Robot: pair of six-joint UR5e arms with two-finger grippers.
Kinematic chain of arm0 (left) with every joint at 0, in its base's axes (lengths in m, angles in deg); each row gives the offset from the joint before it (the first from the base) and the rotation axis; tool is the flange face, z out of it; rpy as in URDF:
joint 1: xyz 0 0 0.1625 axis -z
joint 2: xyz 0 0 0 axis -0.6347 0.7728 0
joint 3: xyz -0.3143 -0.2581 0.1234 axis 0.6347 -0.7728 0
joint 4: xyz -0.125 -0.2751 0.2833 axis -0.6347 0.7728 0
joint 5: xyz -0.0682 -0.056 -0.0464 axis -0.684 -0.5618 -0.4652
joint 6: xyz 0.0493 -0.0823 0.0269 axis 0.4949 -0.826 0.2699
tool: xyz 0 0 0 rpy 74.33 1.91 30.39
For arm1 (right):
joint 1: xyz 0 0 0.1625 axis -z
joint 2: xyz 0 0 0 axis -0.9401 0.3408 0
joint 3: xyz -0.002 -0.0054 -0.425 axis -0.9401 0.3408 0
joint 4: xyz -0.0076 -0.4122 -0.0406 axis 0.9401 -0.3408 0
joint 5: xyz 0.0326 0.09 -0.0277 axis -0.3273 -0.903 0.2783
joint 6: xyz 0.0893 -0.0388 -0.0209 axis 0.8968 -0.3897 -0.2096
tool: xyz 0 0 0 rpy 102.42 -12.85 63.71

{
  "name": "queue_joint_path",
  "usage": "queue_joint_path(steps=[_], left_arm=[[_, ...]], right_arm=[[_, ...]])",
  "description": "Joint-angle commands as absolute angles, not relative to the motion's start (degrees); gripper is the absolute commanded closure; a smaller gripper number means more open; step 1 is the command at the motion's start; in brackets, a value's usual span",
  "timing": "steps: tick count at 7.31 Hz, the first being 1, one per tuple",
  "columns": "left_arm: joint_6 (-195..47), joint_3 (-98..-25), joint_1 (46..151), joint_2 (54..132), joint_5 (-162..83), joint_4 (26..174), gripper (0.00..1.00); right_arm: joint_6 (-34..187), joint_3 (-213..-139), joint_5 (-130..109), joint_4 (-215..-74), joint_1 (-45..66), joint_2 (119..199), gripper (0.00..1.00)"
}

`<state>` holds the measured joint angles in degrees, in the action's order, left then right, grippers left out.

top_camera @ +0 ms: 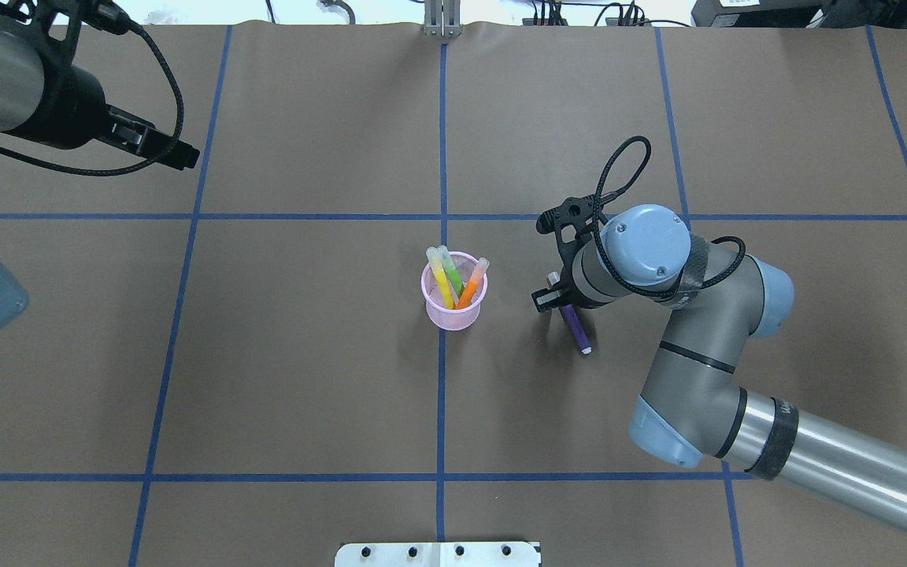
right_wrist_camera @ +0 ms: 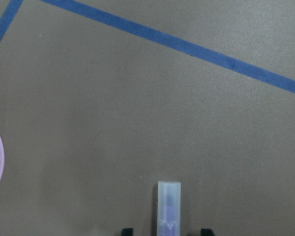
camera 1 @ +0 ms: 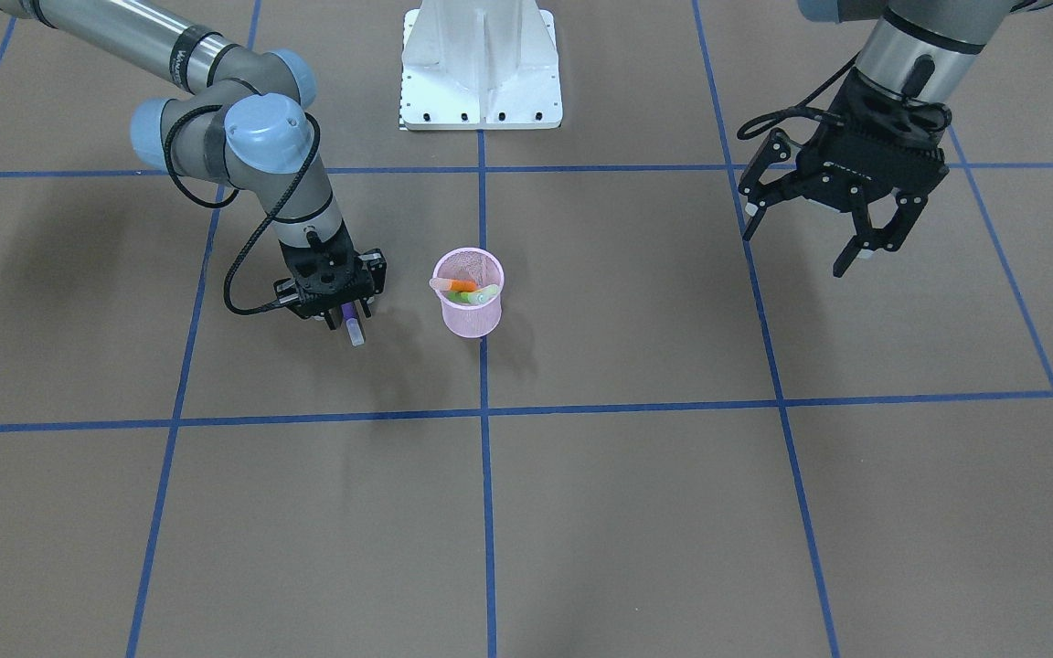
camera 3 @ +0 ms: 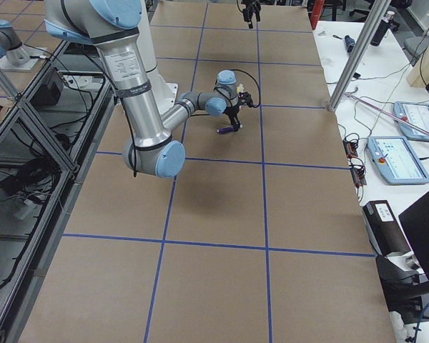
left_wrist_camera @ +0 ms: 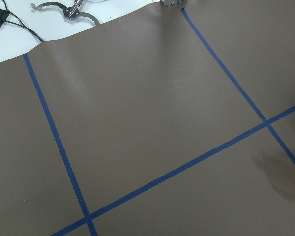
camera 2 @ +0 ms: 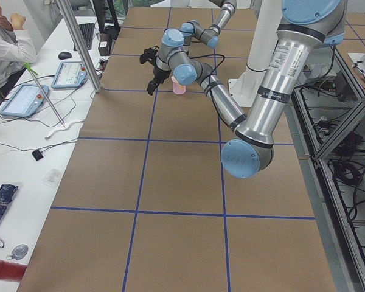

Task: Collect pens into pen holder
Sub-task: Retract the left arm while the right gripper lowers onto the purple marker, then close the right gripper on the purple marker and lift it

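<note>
Counter (top_camera: 304, 354): brown sheet covering, marked into large squares by blue tape lines (top_camera: 442, 409).
White mounting pedestal (camera 1: 481, 64): bolted at the counter's edge, on the centre line.
Side bench (camera 2: 24, 158): white, runs along the counter's far side.
On the bench:
- two tablet-like control panels (camera 2: 68, 74) (camera 2: 23, 100)
- keyboard (camera 2: 85, 35)
- mouse (camera 2: 64, 55)
- folded dark-blue umbrella (camera 2: 1, 207)
- red cylinder (camera 2: 3, 269)
- grey oval fob (camera 2: 18, 251)
- loose cables (camera 2: 55, 131)

Aluminium post (camera 2: 79, 42): upright at the bench edge.
Seated person (camera 2: 3, 45): white shirt, hand at chin.
</note>
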<state>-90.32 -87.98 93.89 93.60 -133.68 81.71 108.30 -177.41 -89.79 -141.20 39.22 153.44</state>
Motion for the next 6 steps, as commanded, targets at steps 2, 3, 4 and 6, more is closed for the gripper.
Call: queue_joint_path(steps=[2, 3, 4, 6], left_arm=[[-90.3, -87.9, 93.9, 93.6, -133.7, 81.7, 0.01], [-90.3, -87.9, 93.9, 93.6, -133.7, 81.7, 0.00], [-90.3, -87.8, 93.9, 93.6, -133.7, 81.7, 0.01], [-90.2, -87.3, 93.9, 93.5, -133.7, 81.7, 0.01]], right_arm=[[108.3, -177.4, -89.8, -141.5, 39.2, 153.5, 0.85], [108.3, -177.6, -89.8, -142.0, 39.2, 153.4, 1.00], [108.2, -177.8, -89.9, -142.1, 39.1, 153.3, 1.00], [108.3, -180.2, -89.4, -142.0, 38.3, 153.0, 1.00]])
